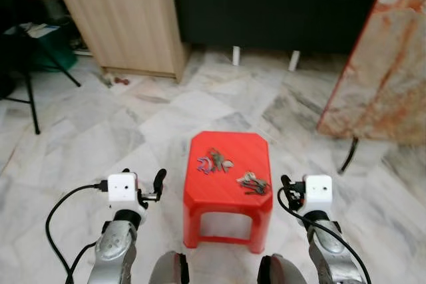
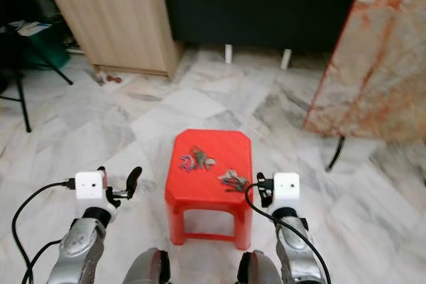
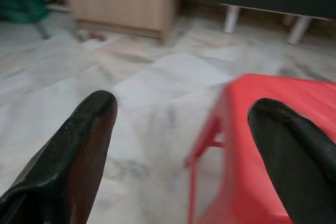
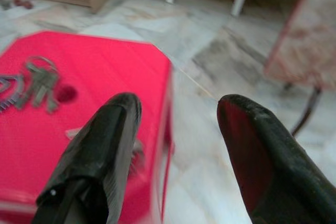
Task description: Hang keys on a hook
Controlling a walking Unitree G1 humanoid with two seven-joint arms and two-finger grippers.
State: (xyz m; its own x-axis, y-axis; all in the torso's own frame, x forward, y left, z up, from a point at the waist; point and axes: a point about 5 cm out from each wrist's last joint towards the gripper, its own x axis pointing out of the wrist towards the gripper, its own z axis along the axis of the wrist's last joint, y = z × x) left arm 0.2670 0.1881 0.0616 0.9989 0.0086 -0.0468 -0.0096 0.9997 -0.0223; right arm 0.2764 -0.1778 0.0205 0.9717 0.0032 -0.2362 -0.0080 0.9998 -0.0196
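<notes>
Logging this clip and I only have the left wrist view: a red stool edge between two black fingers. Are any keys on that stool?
Observer: Yes. One key bunch lies near the middle of the red stool, toward its left side.
Operator: Only one?
Observer: No, a second key bunch lies nearer the stool's right front edge.
Operator: Where is the other arm?
Observer: The right gripper is beside the stool's right edge, close to that second bunch, fingers open.
Operator: And my arm?
Observer: The left gripper sits off the stool's left side, holding nothing.
</notes>
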